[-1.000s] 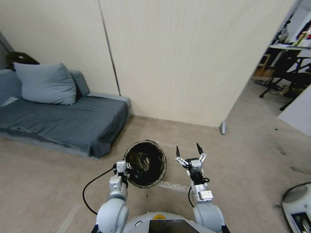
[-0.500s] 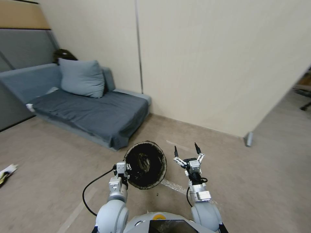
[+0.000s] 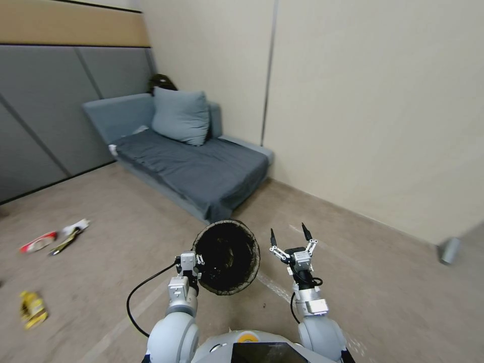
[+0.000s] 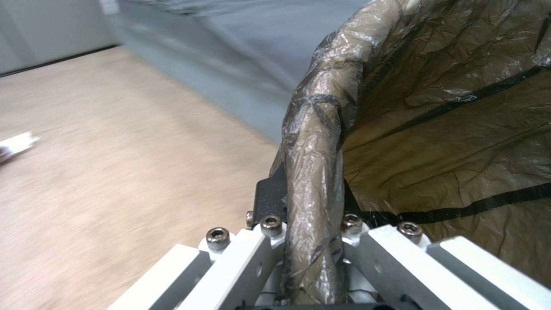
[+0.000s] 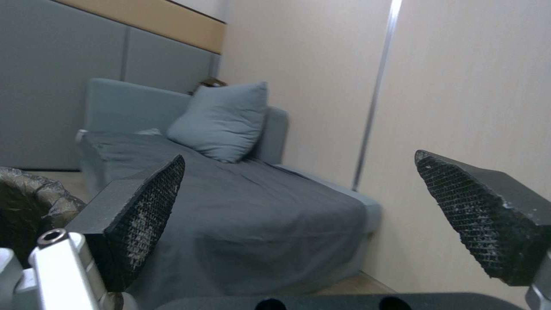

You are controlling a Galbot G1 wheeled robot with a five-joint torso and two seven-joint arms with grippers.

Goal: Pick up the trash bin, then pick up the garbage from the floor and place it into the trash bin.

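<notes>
While the left claw (image 3: 195, 261) is clamped on the left rim of the trash bin (image 3: 227, 255), its fingers (image 4: 270, 241) closed on either side of the bag-wrapped edge in the left wrist view, the bin hangs off the floor in front of the robot with its dark-lined mouth turned up toward the head camera. The right claw (image 3: 288, 236) is held beside the bin on the robot's right, its two black-padded fingers (image 5: 146, 206) spread wide with nothing between them.

The garbage lies on the floor well apart from both claws, far out to the robot's left and somewhat ahead. A red-and-white packet (image 3: 38, 242) and a white-and-yellow scrap (image 3: 70, 233) lie close together, each with its long axis running obliquely, from near-left to far-right in the head view. A yellow wrapper (image 3: 33, 308) lies nearer the robot and farther left, its long axis pointing roughly away from the robot. The sofa (image 3: 191, 164) stands ahead along the wall, clear of the litter.

The deciding relation: all visible litter is on the left, the side of the arm already occupied by the bin, whereas the free right claw is the farther of the two. A pickup by the right claw would therefore seem to require the base to face the litter first, bringing a piece ahead of that claw.
</notes>
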